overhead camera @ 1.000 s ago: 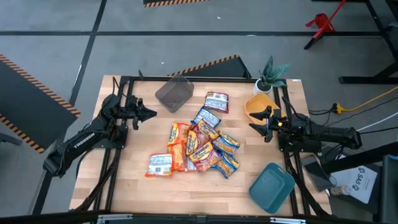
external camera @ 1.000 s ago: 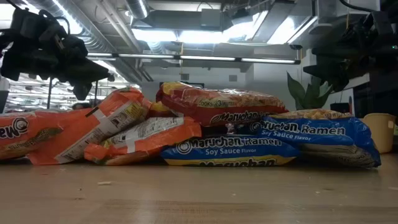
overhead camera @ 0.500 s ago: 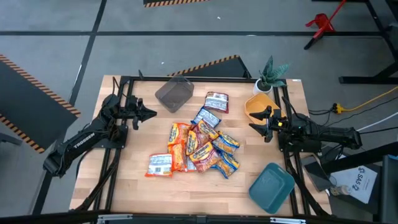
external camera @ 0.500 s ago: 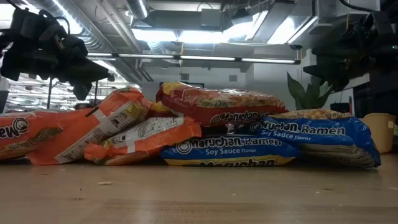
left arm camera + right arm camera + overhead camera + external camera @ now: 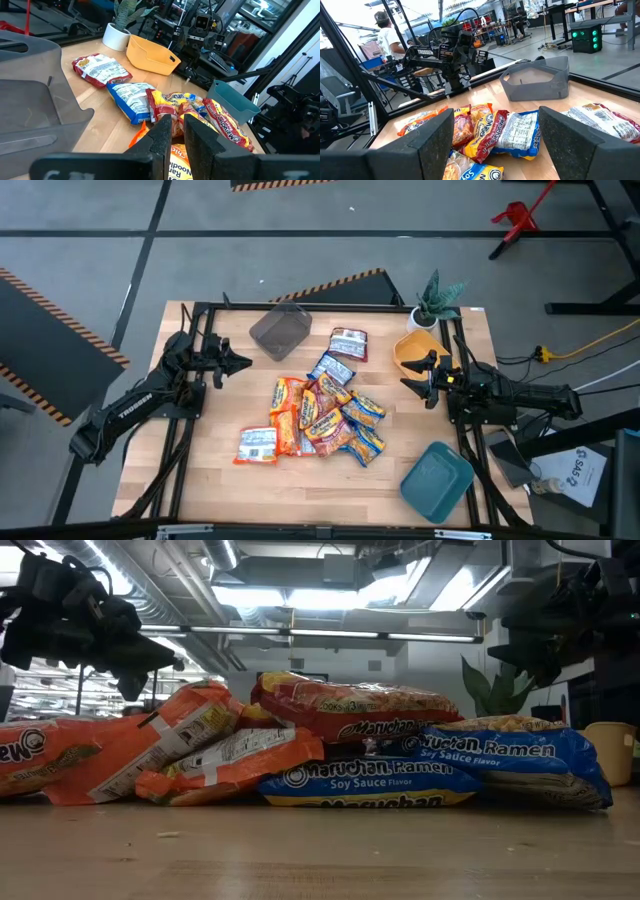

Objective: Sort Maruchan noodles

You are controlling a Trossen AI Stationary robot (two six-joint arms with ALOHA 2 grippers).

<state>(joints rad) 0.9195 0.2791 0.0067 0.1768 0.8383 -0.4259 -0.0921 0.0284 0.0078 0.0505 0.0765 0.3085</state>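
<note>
**Both arms parked, noodle pile untouched**

I see my left end effector (image 5: 243, 364) raised above the tabletop (image 5: 210, 450), fingers nearly together, grasping nothing. My right end effector (image 5: 405, 377) hangs opposite, fingers spread wide, released. The Maruchan noodles (image 5: 320, 418) lie heaped between the two end effectors, well apart from both. One red-white packet (image 5: 349, 343) sits alone beyond the heap. Grey container (image 5: 280, 331) is near the left end effector, yellow container (image 5: 415, 349) just beside the right, teal container (image 5: 438, 480) nearer my right arm's base.
</note>
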